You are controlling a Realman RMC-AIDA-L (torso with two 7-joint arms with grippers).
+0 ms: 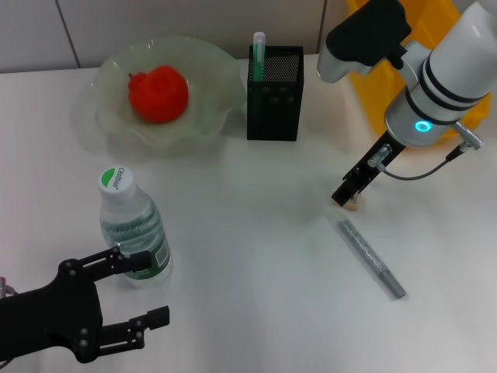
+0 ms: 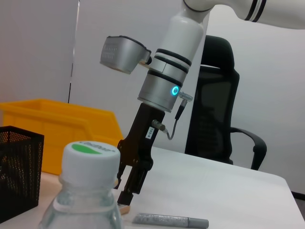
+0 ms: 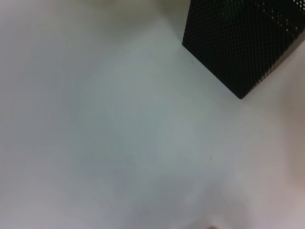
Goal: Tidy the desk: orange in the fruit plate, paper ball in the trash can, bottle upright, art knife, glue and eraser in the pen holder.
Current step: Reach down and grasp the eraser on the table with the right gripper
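Our right gripper [image 1: 347,198] is down on the eraser [image 1: 352,205], fingers open around it, right of the pen holder [image 1: 275,93]. Our left gripper [image 1: 147,286] hangs spread wide beside the upright bottle [image 1: 132,226].

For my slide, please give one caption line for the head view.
Right gripper lowered onto the eraser; pomegranate in fruit plate, bottle upright beside the left gripper.

Tabletop [image 1: 256,233]: white, smooth surface.
Far side: fruit plate [image 1: 206,116], with pen holder [image 1: 275,93] just beside it.
Near left: bottle [image 1: 133,229], upright.
Right: eraser [image 1: 352,205], silver art knife [image 1: 371,259] lying nearby.
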